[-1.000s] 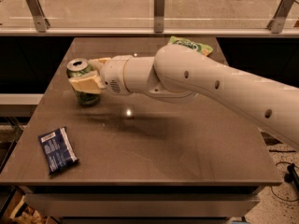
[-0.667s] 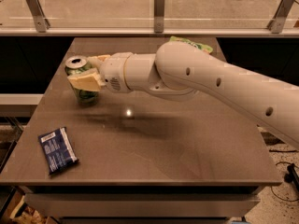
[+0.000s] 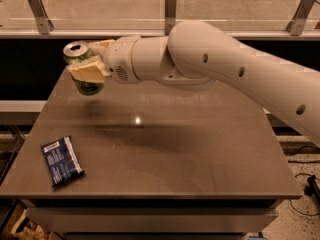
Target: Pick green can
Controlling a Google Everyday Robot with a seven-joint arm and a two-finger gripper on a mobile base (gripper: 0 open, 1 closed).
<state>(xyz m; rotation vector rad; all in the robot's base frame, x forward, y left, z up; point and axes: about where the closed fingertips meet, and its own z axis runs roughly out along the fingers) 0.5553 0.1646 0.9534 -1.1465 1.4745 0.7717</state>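
The green can (image 3: 76, 49) is sitting at the far left of the scene, its silver top facing up and its body leaning slightly. It is appearing raised a little above the far-left corner of the surface (image 3: 200, 149), with a soft shadow lying on the brown top just below and to the right of it. The pincer (image 3: 84, 59) is clamping the can from the sides: one tan finger (image 3: 88, 72) is pressing across the near side of the green body, and the other is showing behind the can's far side. The white arm (image 3: 225, 69) is reaching in from the right edge of the scene and crossing the far half of the surface to the can. A dark blue packet (image 3: 62, 160) is lying flat near the near-left corner, well apart from the can. Beyond the far edge, a glass barrier with metal posts (image 3: 171, 6) is running across the scene.
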